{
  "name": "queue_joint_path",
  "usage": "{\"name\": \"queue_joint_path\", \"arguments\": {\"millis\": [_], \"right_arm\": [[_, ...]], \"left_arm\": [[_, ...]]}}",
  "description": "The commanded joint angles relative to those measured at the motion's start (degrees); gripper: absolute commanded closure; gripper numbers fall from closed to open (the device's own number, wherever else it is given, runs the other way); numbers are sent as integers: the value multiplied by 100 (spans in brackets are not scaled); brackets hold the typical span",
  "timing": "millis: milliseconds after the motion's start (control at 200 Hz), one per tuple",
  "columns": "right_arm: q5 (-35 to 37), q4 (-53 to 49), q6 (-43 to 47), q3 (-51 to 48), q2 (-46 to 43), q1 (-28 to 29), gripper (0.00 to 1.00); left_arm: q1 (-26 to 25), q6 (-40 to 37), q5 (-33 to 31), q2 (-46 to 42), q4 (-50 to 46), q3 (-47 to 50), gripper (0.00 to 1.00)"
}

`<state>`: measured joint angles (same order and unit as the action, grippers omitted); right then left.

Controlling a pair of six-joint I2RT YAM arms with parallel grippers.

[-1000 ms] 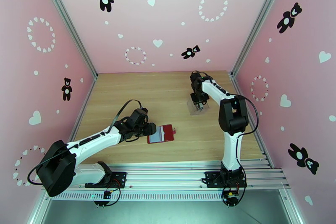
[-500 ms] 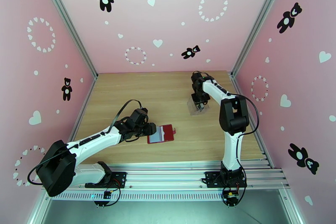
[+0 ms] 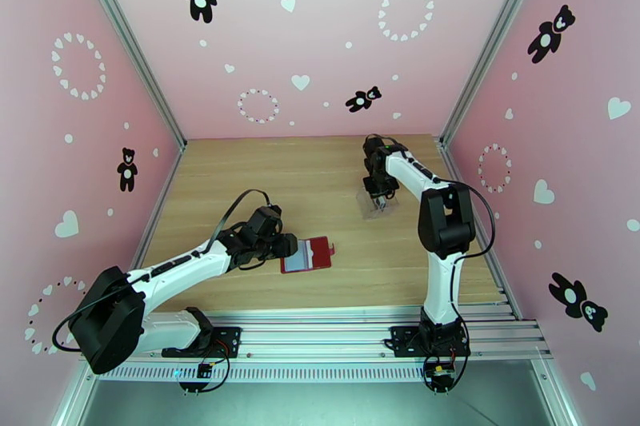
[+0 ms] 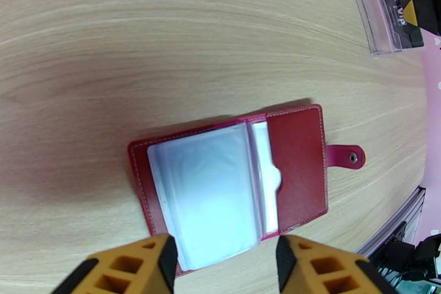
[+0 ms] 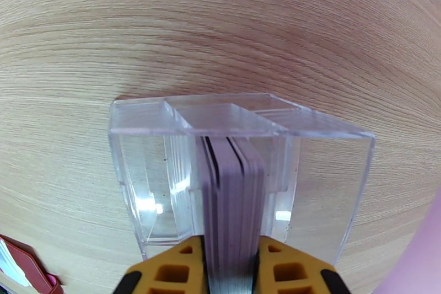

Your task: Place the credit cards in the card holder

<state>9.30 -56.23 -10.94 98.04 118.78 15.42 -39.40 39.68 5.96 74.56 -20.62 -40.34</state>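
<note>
Right wrist view. Item 1: clear plastic box (image 5: 149,179), one, standing on the table (image 3: 304,172) towards its far right corner, split by inner dividers. Contents: the credit cards (image 5: 229,190), a stack of several thin cards standing on edge in the central slot; the exact count cannot be read edge-on. The right jaws are closed narrow on this stack, one yellow finger against each outer face.

Item 2: card holder (image 4: 295,168), one, red with pale stitching, lying open and flat near the middle of the table, nearer the front edge, well apart from the box. Contents: pale translucent sleeves (image 4: 204,196) across its left half and centre. Its snap tab (image 4: 344,156) points towards the table's right edge. The left jaws stand apart, holding nothing, one finger at either side of the sleeves' near edge.

Surface: light wood-grain table, one, with an aluminium rail (image 3: 320,332) along its front edge carrying both arm bases.

Room: three pink walls (image 3: 320,36) printed with white hearts, heart rings and black bears, joined by metal corner posts.
</note>
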Motion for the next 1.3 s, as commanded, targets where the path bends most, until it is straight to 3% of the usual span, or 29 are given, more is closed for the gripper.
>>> {"name": "queue_joint_path", "arguments": {"millis": [0, 505, 756, 1121, 1296], "right_arm": [[244, -146, -5, -69, -205, 14, 94], [-376, -190, 145, 38, 9, -387, 95], [-145, -204, 137, 53, 38, -476, 76], [-140, -205, 129, 143, 83, -553, 62], [-155, -179, 123, 183, 99, -593, 50]], "left_arm": [[37, 65, 8, -65, -65, 43, 47], [41, 57, 19, -60, -96, 18, 47], [38, 46, 10, -73, -115, 17, 47], [40, 38, 9, -82, -118, 8, 47], [39, 39, 24, -61, -100, 8, 47]]}}
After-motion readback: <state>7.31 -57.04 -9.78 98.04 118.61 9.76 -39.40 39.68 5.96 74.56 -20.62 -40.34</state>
